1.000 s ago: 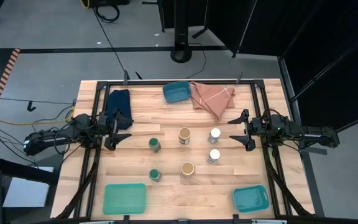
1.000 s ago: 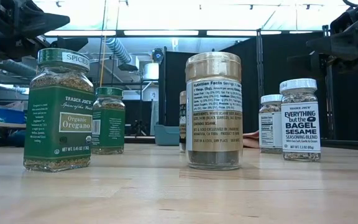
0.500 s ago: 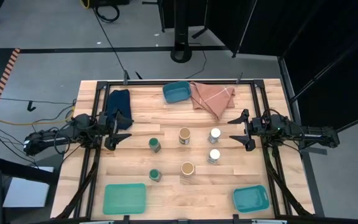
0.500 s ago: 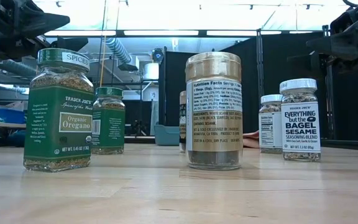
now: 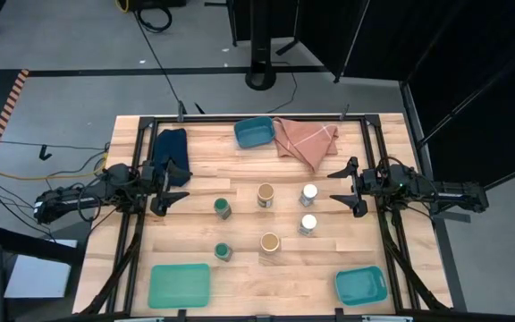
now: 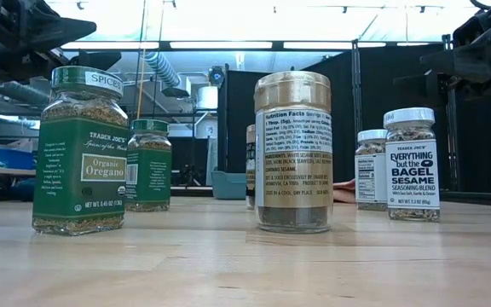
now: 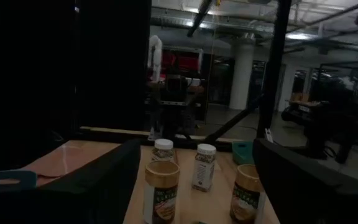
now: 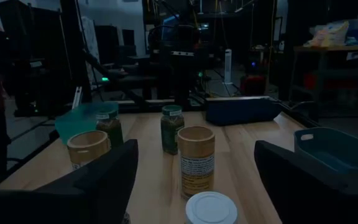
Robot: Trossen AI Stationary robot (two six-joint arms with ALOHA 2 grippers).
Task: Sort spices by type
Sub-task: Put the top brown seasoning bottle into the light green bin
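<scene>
No movement; six jars [image 5: 265, 194] unsorted.

Left pincer [image 5: 175, 190] and right pincer [image 5: 341, 186] agape, empty.

A wooden counter [image 5: 240, 268] carries three teal trays: a flat one [image 5: 179, 285] at the near left corner, a deeper one [image 5: 360, 285] at the near right corner, and a third [image 5: 254, 133] at the far edge. A pink cloth [image 5: 304, 141] lies touching that far tray's right side. A dark blue cloth [image 5: 170, 145] lies folded near the far left corner.
</scene>
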